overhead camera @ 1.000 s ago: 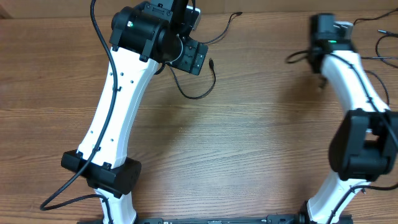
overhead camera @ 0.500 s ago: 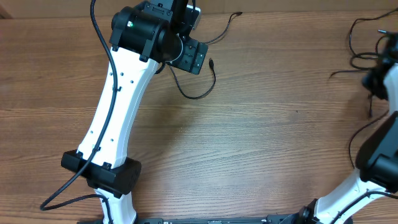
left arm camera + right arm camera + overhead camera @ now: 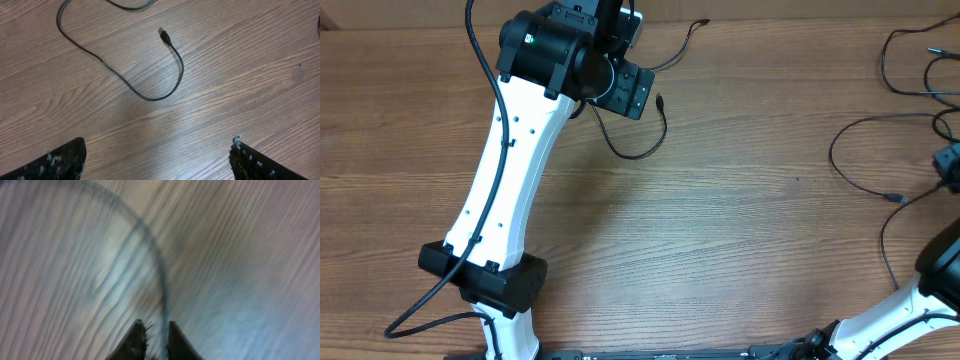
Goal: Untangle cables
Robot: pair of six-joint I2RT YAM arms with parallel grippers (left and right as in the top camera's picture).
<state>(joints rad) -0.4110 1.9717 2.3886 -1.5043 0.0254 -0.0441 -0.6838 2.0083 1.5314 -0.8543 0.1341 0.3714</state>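
The right gripper (image 3: pixel 156 328) is slightly open above a cable (image 3: pixel 161 275) (blurry); left gripper (image 3: pixel 156 150) gapes.

Thin black cables (image 3: pixel 638 152) lie loose on the wood. At upper centre of the overhead view, one curves in a U to a small plug (image 3: pixel 660 100). Another strand (image 3: pixel 692 30) runs toward the top edge. More spread in open loops (image 3: pixel 850 170) at the right edge. In the right wrist view a blurred cable (image 3: pixel 164 280) arcs down to bottom centre.

One cable (image 3: pixel 150 99) lies left on the table (image 3: pixel 750 250), more cables (image 3: pixel 831 155) far right.
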